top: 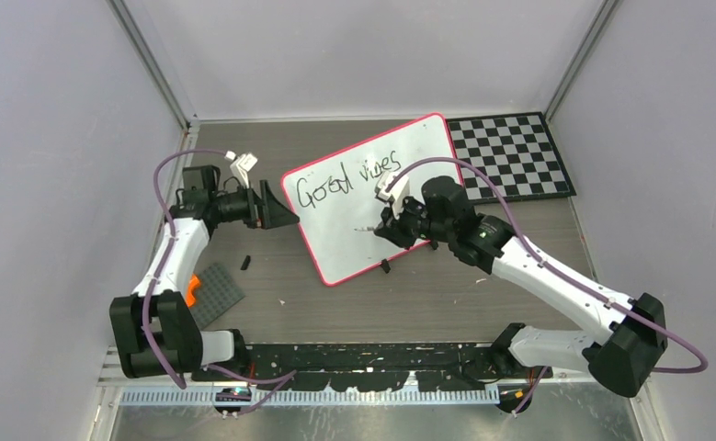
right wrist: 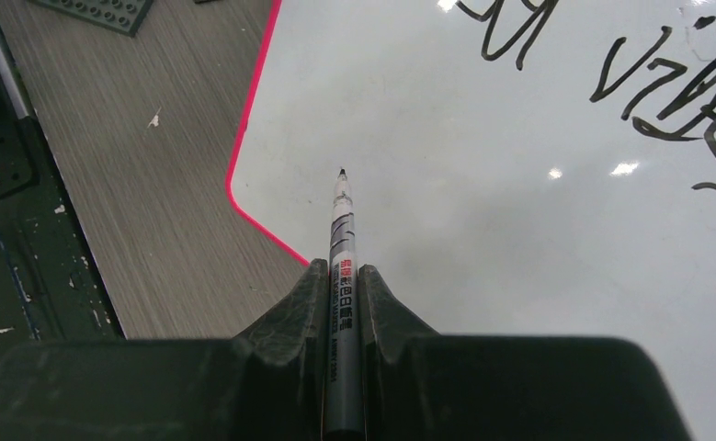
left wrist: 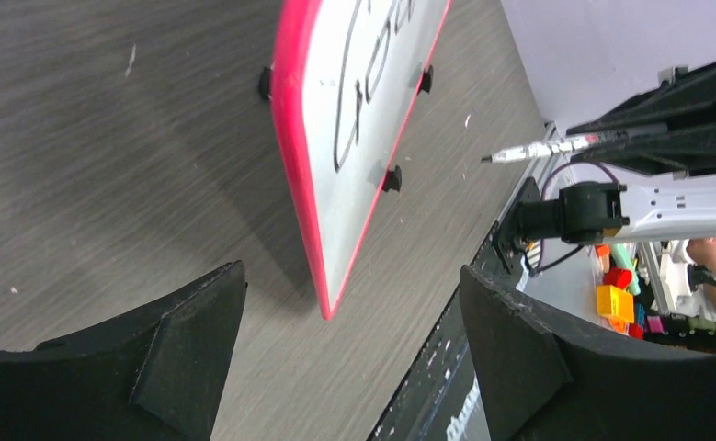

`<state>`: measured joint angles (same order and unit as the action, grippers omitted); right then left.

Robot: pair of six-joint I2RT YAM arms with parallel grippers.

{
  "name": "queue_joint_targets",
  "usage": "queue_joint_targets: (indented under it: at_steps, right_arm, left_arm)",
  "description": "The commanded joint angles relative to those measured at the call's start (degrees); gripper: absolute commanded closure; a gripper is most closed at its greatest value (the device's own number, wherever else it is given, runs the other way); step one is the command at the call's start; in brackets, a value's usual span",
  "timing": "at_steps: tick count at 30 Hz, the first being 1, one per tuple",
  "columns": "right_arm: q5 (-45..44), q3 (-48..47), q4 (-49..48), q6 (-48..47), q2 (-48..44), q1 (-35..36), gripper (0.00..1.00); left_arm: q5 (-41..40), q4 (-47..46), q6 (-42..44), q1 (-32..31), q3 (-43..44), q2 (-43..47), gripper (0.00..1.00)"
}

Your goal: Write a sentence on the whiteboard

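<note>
The whiteboard (top: 340, 248), white with a red-pink rim, lies tilted at the table's middle. The sentence (top: 346, 182) reads "Good vibes" in black along its upper part. My right gripper (top: 386, 225) is shut on a grey marker (top: 369, 227), whose tip points at the blank area below the writing. In the right wrist view the gripper (right wrist: 343, 271) clamps the marker (right wrist: 340, 220) over the board (right wrist: 483, 266), with the writing (right wrist: 666, 92) beyond. My left gripper (top: 282, 204) is open and empty beside the board's left edge. In its wrist view (left wrist: 352, 276) the board's corner (left wrist: 331, 276) sits ahead between the jaws.
A black-and-white checkerboard mat (top: 510, 156) lies at the back right, touching the board's far corner. A grey studded baseplate (top: 214, 294) with an orange piece (top: 191, 289) lies front left. A small black piece (top: 245, 262) lies near the board's left edge.
</note>
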<state>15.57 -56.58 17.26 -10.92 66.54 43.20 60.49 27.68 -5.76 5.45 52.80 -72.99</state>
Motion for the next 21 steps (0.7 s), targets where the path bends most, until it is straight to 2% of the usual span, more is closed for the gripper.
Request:
queue_joint_targets:
  at_steps: [1, 12, 21]
  right_arm:
    - [0.92, -1.83, -5.87, -1.09, 2.16, 0.51, 1.0]
    - [1.03, -3.81, -11.45, 1.34, 8.62, 2.51, 1.0]
    - [-1.47, -5.91, -15.04, 2.33, 14.04, 5.15, 1.0]
  left_arm:
    - [1.59, -10.7, -4.86, -0.46, -0.08, -2.64, 0.13]
    - [2.95, -13.16, -4.7, -3.95, 3.21, -10.24, 0.17]
    - [2.8, -13.93, -5.31, -4.26, 5.59, -13.84, 0.33]
